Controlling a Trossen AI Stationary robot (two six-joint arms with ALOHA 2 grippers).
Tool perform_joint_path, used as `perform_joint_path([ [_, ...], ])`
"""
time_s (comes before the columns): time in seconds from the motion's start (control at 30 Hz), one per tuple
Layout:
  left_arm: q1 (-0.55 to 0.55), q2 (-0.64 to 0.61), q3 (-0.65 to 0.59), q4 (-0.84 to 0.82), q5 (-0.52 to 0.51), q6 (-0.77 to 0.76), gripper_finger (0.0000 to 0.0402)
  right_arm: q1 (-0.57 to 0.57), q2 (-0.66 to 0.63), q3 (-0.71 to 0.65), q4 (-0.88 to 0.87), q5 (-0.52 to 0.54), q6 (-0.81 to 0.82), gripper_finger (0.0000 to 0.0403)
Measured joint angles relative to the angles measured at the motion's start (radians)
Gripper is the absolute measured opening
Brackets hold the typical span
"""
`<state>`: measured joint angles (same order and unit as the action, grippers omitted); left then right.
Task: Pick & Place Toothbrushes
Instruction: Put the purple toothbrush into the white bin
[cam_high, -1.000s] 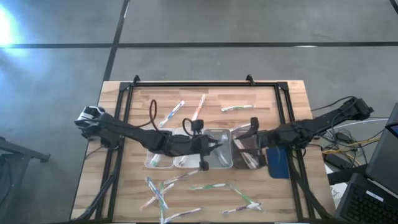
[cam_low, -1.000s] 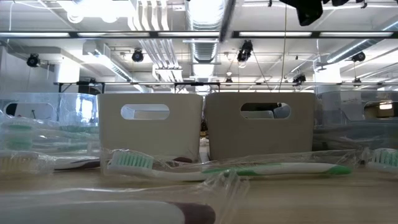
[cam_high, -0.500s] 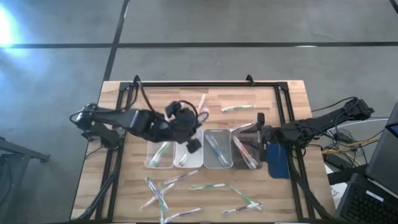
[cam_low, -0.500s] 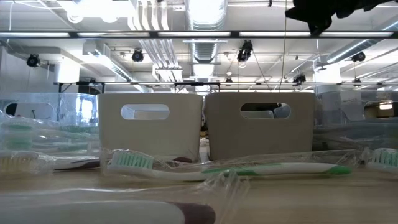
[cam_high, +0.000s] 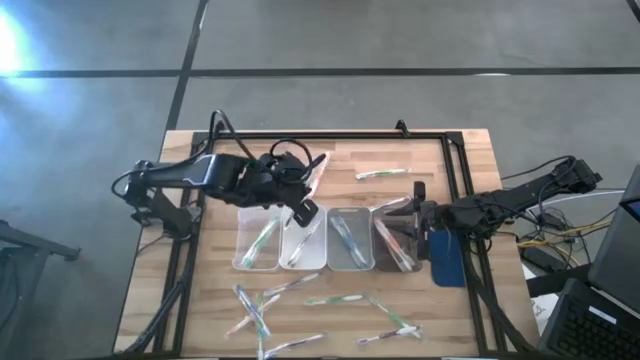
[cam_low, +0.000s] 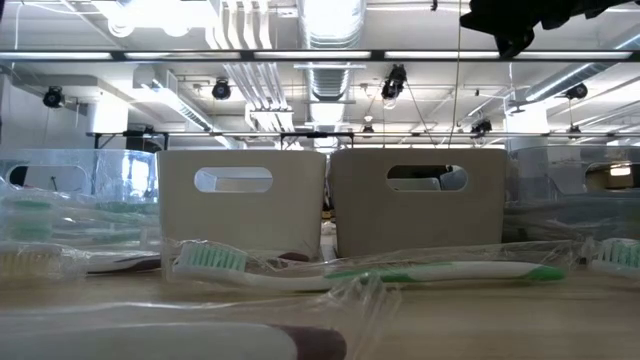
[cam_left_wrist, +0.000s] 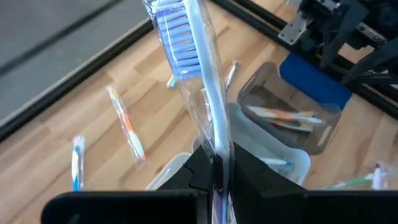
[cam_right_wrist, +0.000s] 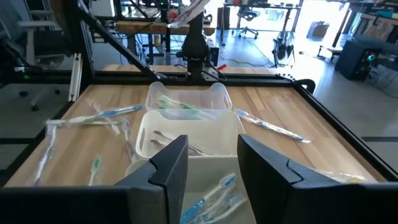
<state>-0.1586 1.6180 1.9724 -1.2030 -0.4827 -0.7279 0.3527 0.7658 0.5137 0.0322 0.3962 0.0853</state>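
Observation:
Wrapped toothbrushes lie loose on the wooden table: several near the near edge (cam_high: 262, 308), one with green accents near the far edge (cam_high: 380, 174). Others lie in the row of clear trays (cam_high: 327, 262). My left gripper (cam_high: 300, 205) (cam_left_wrist: 217, 165) hangs above the far ends of the two left trays, shut on a blue-bristled toothbrush (cam_left_wrist: 199, 81) in clear wrap. My right gripper (cam_high: 415, 215) (cam_right_wrist: 211, 162) is open over the rightmost tray (cam_high: 378, 262) and touches nothing. In the low view a green-bristled toothbrush (cam_low: 350, 268) lies flat in front. My left gripper pinches the blue toothbrush's handle (cam_left_wrist: 219, 155) between its two fingers. The brush runs on along the fingers, and its bristle head (cam_left_wrist: 177, 37) stands well past the fingertips. It is lifted clear above the trays and the table.
A blue rectangular object (cam_high: 447, 258) sits right of the rightmost tray. A black frame (cam_high: 330, 135) runs along the table's far and side edges. An orange-accented toothbrush (cam_left_wrist: 127, 130) and a blue one (cam_left_wrist: 76, 162) lie on the far part of the table. Two whitish bins (cam_low: 240, 200) stand beyond.
My left gripper has swung from over the third tray toward the table's left and far edge, turning as it went, and now stands over the far ends of the two left trays. My right arm has shifted only slightly by the rightmost tray.

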Motion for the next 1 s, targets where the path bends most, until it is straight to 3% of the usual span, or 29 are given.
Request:
perform_joint_path([
  [0.23,0.028,0.010,-0.034,-0.031,-0.003,-0.011,0.0030,0.000,0.000,0.000,-0.002,0.000,0.001,0.0123],
  [0.53,0.041,0.080,-0.081,-0.023,0.005,-0.028,0.0032,0.000,0.000,-0.003,-0.006,-0.001,0.013,0.0140],
  [0.8,0.047,0.138,-0.091,-0.019,0.093,-0.059,0.0030,0.000,0.002,-0.011,-0.007,-0.002,0.014,0.0144],
  [1.0,0.065,0.157,-0.173,-0.019,0.174,-0.098,0.0035,0.000,0.002,-0.011,-0.008,-0.003,0.014,0.0128],
])
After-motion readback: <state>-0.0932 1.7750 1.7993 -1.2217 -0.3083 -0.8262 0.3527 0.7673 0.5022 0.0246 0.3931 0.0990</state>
